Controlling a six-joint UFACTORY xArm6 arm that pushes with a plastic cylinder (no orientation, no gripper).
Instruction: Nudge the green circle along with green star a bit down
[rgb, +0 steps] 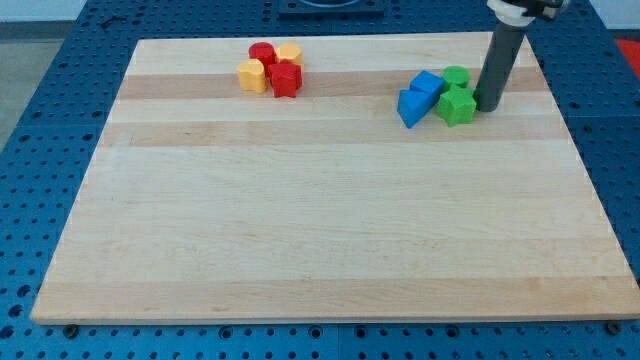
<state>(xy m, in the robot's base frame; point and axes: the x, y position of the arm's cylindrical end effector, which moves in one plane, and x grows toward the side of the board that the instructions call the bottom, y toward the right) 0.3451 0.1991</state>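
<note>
Near the top right corner of the wooden board (330, 250), my tip (488, 107) rests on the surface just to the view's right of the green star (457, 105), close enough that I cannot tell whether it touches. I carry no jaws at all, only a straight dark rod, so nothing is pinched or spread; it can only push. Taking the green star as the landmark, the green circle (456, 76) sits directly above it toward the view's top, the two touching, which is why one shove could move them as a pair. To the star's left lie two blue blocks, the blue cube (427, 84) up and left and the blue wedge (410, 108) straight left, both pressed close to the green pair. Far to the star's left, near the board's top edge, a separate cluster holds the red cylinder (262, 52), the red block (286, 78) and two yellow blocks (252, 75), well apart from my work. Standing beside the star, I judge my tip poorly placed for a downward nudge; it would need to come round above the circle first, or a sideways push would crowd the blue blocks.
</note>
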